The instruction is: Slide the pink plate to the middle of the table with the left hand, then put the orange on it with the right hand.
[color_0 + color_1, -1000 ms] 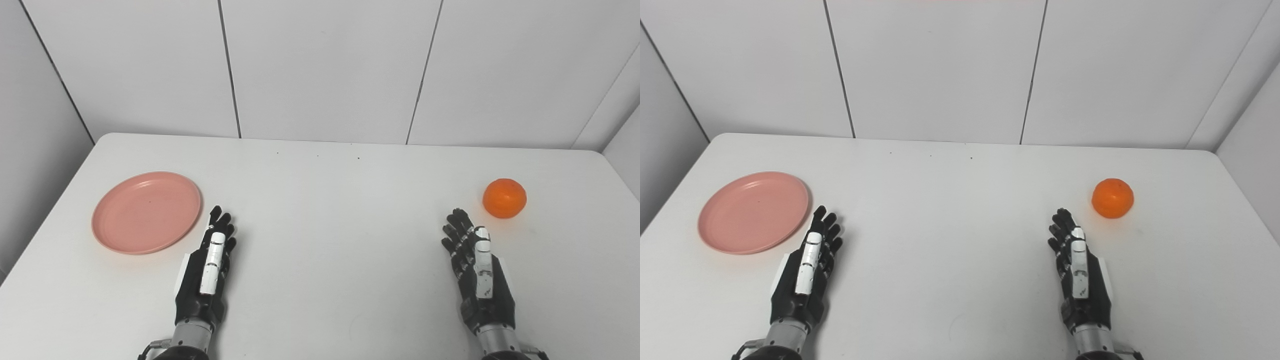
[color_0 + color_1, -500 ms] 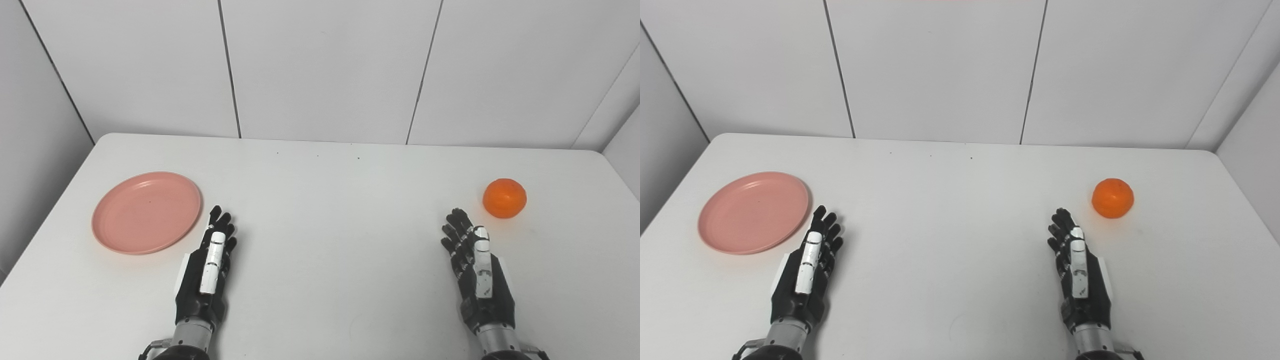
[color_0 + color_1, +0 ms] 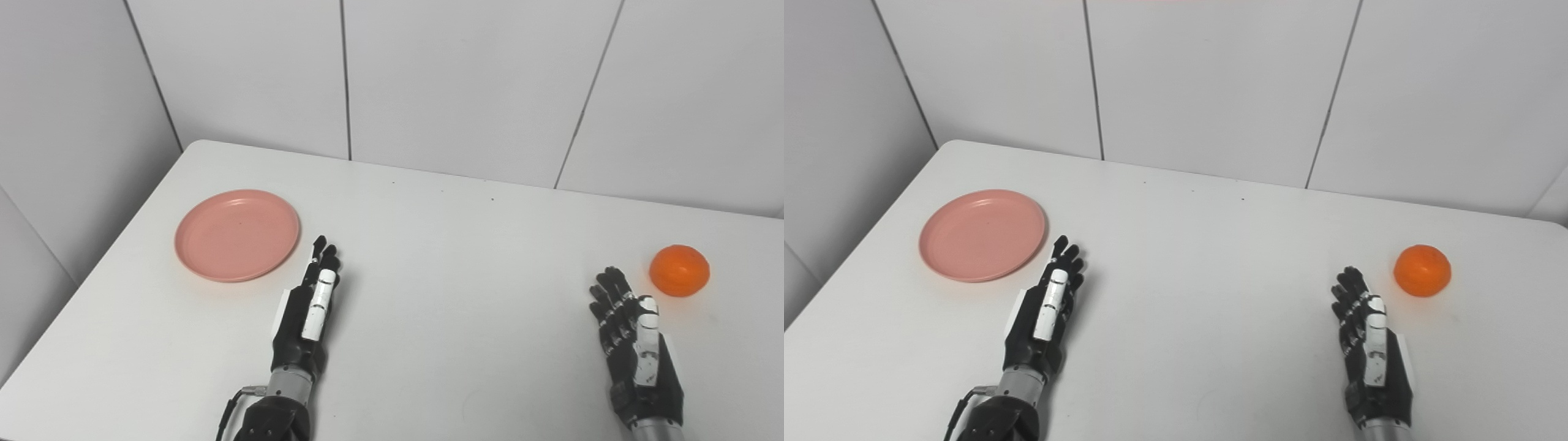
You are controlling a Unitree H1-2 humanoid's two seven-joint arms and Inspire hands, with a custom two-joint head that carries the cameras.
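Two hands wait on my white table, nothing moved yet. Pink plate lies far left, just beyond my left hand, flat and empty. Right hand, likewise extended and seemingly empty, sits near the orange. A careless reach could roll the fruit off the right edge.

The white table carries a pink plate and an orange.

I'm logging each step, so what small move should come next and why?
Probably reach the left hand forward and leftward onto the pink plate: it sits at the table's left side, empty, and both hands lie open, touching nothing.
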